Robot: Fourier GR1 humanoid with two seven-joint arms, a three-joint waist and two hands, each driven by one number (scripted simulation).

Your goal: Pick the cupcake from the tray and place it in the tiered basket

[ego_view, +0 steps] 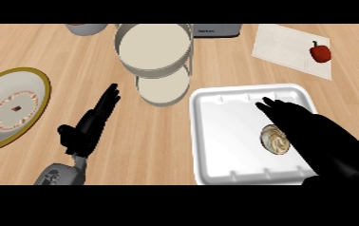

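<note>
1. Your right robot hand [308, 125] lay over the white tray [224, 125], fingers straight and released — the cupcake [275, 139] sat just beside it, ungrasped.
2. You needed to curl round the cupcake squarely before lifting toward the tiered basket [154, 49].
3. Your left robot hand [91, 125] rested open on the table [154, 144].

A cream-swirled cupcake [275, 139] sits upright toward the right side of a white, round-cornered tray [224, 125] on the wooden counter, partly hidden. Up and to the left stands the grey tiered basket [155, 54], its two round tiers pale inside.
</note>
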